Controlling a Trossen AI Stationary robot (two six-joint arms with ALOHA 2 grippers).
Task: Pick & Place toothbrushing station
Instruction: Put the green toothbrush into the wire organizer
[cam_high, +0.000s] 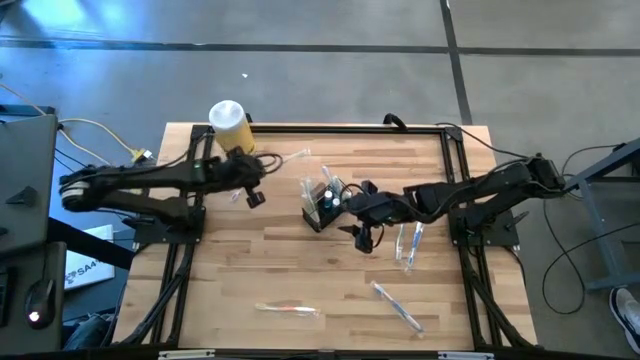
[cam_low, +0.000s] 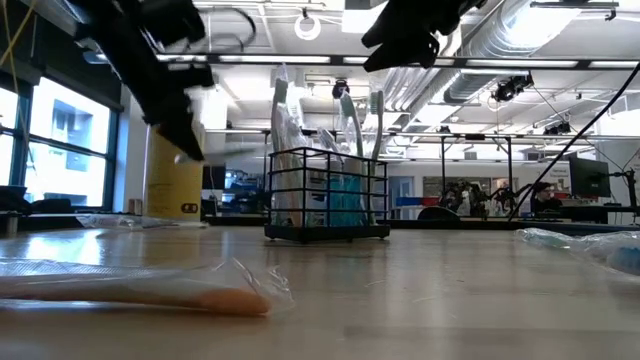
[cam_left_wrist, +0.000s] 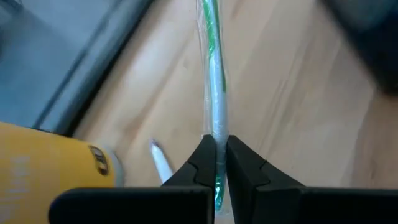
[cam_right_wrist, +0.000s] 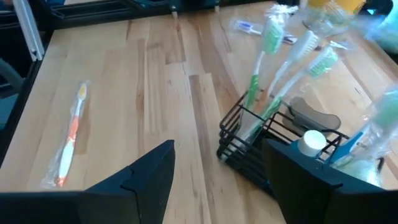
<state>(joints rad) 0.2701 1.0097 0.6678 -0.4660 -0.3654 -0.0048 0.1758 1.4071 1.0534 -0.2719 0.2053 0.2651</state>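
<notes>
The toothbrushing station (cam_high: 322, 203), a wire caddy stuffed with brushes, is parked mid-surface. Looks light, stiff, tippy; best gripped by the top rim wire. Right gripper (cam_right_wrist: 217, 171) is spread beside it. Left gripper (cam_left_wrist: 216, 163) is pinched on a wrapped green toothbrush (cam_left_wrist: 211, 68).

I see the toothbrushing station (cam_high: 323, 203) as a small black wire caddy with slatted sides, standing upright and flat on the wooden counter (cam_high: 300, 270). It holds several wrapped toothbrushes leaning upward, green and white among them, plus a white-capped tube. It sits just beside my right hand (cam_high: 362, 236), slightly ahead of its open fingers, and well apart from my left hand (cam_high: 250, 192).
</notes>
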